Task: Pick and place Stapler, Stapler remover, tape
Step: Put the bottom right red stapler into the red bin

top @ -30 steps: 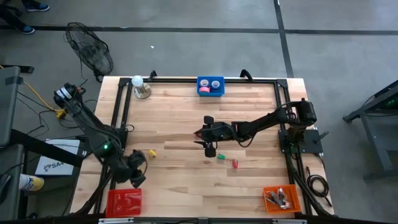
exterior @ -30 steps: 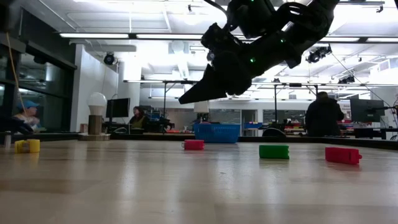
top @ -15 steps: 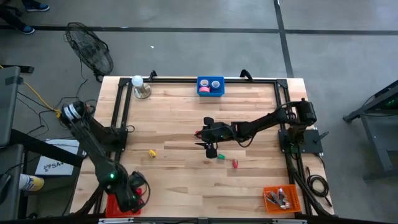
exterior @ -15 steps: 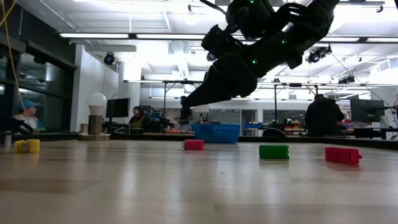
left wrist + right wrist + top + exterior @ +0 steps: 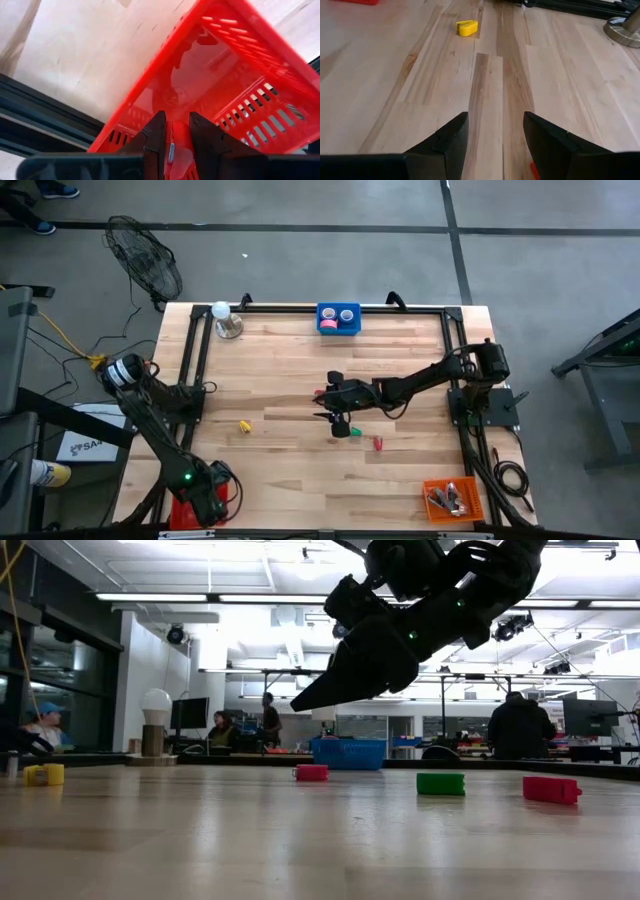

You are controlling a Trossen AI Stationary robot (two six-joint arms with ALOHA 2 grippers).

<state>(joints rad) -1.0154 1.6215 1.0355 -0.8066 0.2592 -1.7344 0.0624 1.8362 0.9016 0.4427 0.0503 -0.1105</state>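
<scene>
I read a placing step: left claw, nearly closed on a small red piece, sits low in the red basket, needing release there, while right claw, parted and empty, hovers mid-worktop just beside the green block, tape in the blue bin.

Light: we see bright, even light from ceiling strips in the low view.
Shadows: we find them soft and faint on the table.
Contrast: the right arm reads as a silhouette.
Focus: our low view's foreground looks soft.
</scene>
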